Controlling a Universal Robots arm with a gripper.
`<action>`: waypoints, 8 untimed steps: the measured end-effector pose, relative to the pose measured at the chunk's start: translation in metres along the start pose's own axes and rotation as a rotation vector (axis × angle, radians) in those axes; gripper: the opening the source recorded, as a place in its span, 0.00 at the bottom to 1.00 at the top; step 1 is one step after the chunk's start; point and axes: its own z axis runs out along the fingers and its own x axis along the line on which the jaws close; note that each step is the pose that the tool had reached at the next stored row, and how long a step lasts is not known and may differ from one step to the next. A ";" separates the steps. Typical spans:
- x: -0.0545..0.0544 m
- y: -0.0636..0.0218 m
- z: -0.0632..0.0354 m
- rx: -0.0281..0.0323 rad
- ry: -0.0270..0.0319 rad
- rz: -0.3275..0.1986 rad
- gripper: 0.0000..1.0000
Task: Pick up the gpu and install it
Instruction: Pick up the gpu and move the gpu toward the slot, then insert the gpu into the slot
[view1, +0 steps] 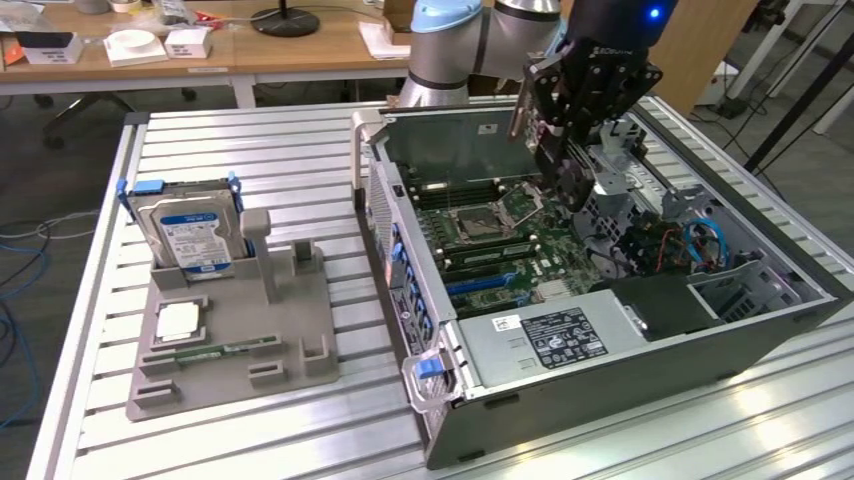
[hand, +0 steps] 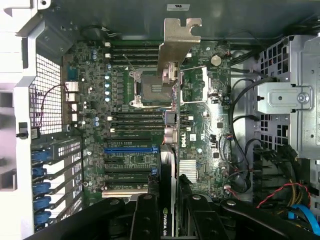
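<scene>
My gripper hangs over the open computer case, shut on the gpu, a dark flat card held on edge and pointing down toward the motherboard. In the wrist view the gpu runs edge-on away from my gripper, with its silvery bracket at the far end near the case's rear wall. Black fingers clamp the card on both sides. The card floats above the board, over the CPU socket and beside the blue slot.
A metal drive cage and bundled cables crowd one side of the case. On the exterior view's left, a grey holder carries a blue-labelled hard drive, a processor chip and a green memory stick.
</scene>
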 end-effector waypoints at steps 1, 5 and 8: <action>0.000 0.0000 0.0000 0.0000 0.0000 0.000 0.26; 0.000 0.0000 0.0000 0.0000 0.0000 0.000 0.26; 0.000 0.0000 0.0000 0.0000 0.0000 0.000 0.26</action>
